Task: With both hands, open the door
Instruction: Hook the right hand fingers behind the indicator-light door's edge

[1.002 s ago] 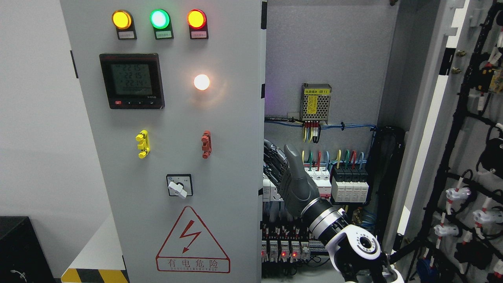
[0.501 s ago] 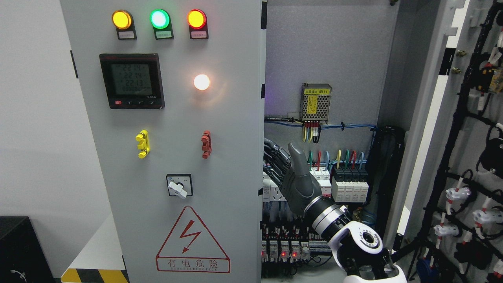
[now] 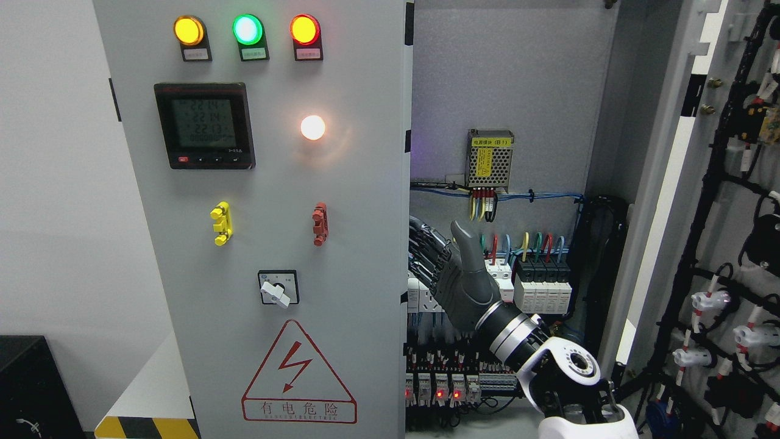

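Note:
The grey left door (image 3: 274,183) of the electrical cabinet stands shut, with indicator lamps, a meter and a warning triangle on it. The right door (image 3: 731,213) is swung open, and its inner face carries black wiring. My right hand (image 3: 436,244) comes in from the lower right and sits inside the cabinet by the left door's right edge. Its fingers (image 3: 426,250) stretch toward that edge, with their tips hidden behind it. The thumb (image 3: 466,244) points up. I cannot tell whether the fingers touch the door. The left arm is out of view.
Behind my hand the cabinet holds rows of breakers (image 3: 542,283), coloured wires and a mesh power supply (image 3: 489,160). A rotary switch (image 3: 278,288) sits on the left door. A black box (image 3: 30,384) stands at the lower left by a hazard-striped edge (image 3: 146,427).
My right hand and forearm have shifted a little to the right and the wrist has turned. Both doors have stayed where they were.

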Robot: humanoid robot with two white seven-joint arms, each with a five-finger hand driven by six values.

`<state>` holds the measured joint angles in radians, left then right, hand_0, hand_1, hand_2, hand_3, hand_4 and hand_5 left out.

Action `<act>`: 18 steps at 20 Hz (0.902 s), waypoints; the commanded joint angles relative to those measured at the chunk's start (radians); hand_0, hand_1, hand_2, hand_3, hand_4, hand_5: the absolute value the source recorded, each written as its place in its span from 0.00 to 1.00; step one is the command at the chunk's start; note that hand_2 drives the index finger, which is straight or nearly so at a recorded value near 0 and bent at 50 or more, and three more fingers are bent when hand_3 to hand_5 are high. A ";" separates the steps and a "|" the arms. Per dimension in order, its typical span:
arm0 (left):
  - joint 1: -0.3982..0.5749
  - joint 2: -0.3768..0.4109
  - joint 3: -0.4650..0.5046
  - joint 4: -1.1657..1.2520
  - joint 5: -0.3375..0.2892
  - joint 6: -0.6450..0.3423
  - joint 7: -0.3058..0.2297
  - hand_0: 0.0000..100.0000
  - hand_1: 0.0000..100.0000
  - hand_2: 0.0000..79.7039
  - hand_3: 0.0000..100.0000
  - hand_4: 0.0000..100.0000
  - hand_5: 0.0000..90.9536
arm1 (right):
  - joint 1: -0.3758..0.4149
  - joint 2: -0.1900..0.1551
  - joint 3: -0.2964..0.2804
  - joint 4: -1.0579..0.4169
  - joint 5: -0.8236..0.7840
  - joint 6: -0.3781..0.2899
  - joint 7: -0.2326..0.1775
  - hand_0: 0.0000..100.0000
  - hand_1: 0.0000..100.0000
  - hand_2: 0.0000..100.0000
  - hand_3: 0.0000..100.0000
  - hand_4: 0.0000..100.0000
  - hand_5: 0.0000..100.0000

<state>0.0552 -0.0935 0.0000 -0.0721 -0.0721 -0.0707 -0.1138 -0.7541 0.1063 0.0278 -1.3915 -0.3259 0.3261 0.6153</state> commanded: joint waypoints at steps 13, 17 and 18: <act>0.000 0.000 0.026 0.000 0.000 0.000 0.000 0.00 0.00 0.00 0.00 0.00 0.00 | -0.070 0.000 -0.016 0.085 -0.012 0.025 0.135 0.00 0.00 0.00 0.00 0.00 0.00; 0.000 0.000 0.026 0.000 0.000 0.000 0.000 0.00 0.00 0.00 0.00 0.00 0.00 | -0.068 -0.002 -0.016 0.078 -0.012 0.025 0.146 0.00 0.00 0.00 0.00 0.00 0.00; 0.000 0.000 0.026 0.000 0.000 0.000 0.000 0.00 0.00 0.00 0.00 0.00 0.00 | -0.070 -0.002 -0.016 0.081 -0.012 0.025 0.146 0.00 0.00 0.00 0.00 0.00 0.00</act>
<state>0.0552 -0.0935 0.0000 -0.0721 -0.0721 -0.0707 -0.1138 -0.8171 0.1057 -0.0245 -1.3284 -0.3366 0.3525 0.7458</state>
